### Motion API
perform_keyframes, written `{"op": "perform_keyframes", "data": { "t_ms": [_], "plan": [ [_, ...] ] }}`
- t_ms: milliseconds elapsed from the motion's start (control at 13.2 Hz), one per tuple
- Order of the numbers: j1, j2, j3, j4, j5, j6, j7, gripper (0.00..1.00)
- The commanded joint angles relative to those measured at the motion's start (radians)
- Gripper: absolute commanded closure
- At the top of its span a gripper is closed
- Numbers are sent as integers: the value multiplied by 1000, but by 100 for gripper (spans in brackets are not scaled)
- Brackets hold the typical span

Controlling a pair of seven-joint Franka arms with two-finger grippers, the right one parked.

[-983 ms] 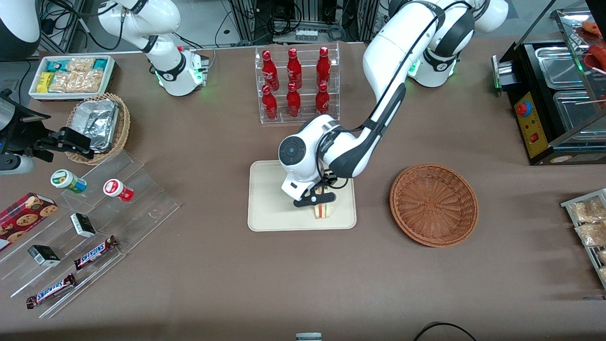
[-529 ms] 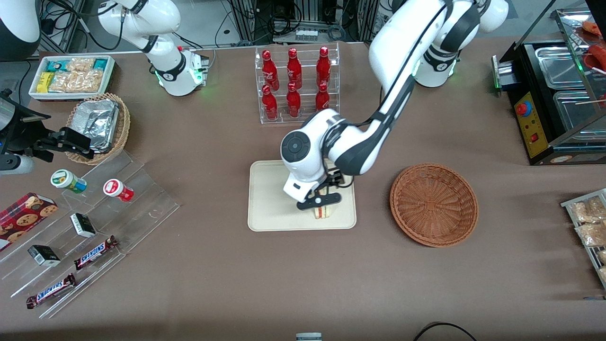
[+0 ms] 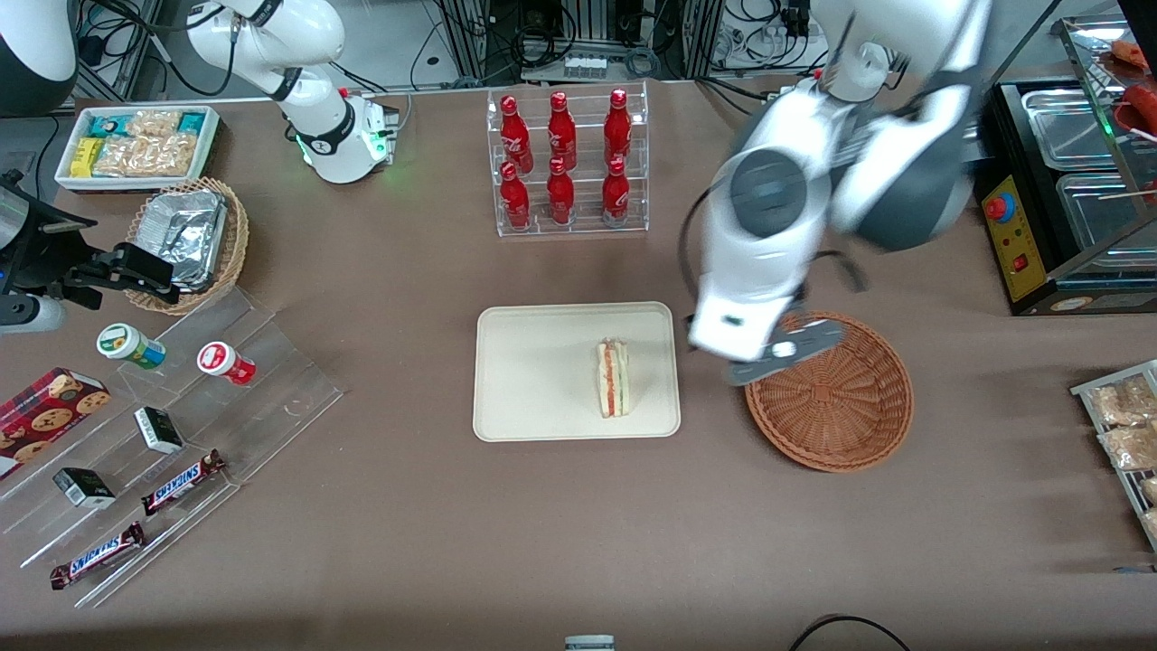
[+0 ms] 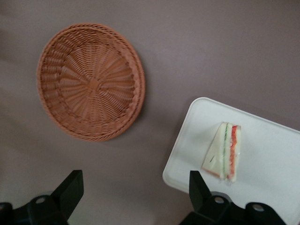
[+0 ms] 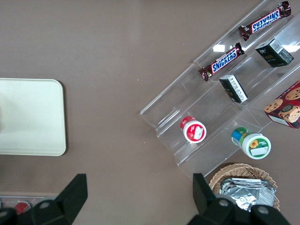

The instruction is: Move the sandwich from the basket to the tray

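The sandwich [image 3: 613, 378] lies on the cream-white tray [image 3: 524, 380], near the tray's edge toward the basket; it also shows in the left wrist view [image 4: 224, 151] on the tray [image 4: 262, 159]. The reddish-brown wicker basket [image 3: 841, 402] stands empty on the table beside the tray, and shows in the left wrist view [image 4: 91, 82]. My left gripper [image 3: 785, 351] is raised high above the table, over the basket's rim nearest the tray. Its black fingers [image 4: 70, 190] stand wide apart with only bare table between them. It is open and holds nothing.
A clear rack of red bottles [image 3: 565, 163] stands farther from the front camera than the tray. A tan basket with foil [image 3: 190, 240], a snack box [image 3: 136, 145] and a clear stepped stand with snacks [image 3: 172, 434] lie toward the parked arm's end. A black warmer [image 3: 1067, 190] stands at the working arm's end.
My left gripper has let go of the sandwich, risen off the tray and swung toward the basket. The sandwich stays on the tray, now fully uncovered.
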Motion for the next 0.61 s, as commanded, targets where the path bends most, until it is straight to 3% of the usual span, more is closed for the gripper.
{"op": "perform_keyframes", "data": {
  "t_ms": [0, 303, 529],
  "plan": [
    [137, -150, -12, -107, -69, -84, 204, 1],
    [318, -242, -10, -141, -71, -201, 535, 1],
    [394, -379, -10, -308, -72, -128, 655, 1]
  ]
}}
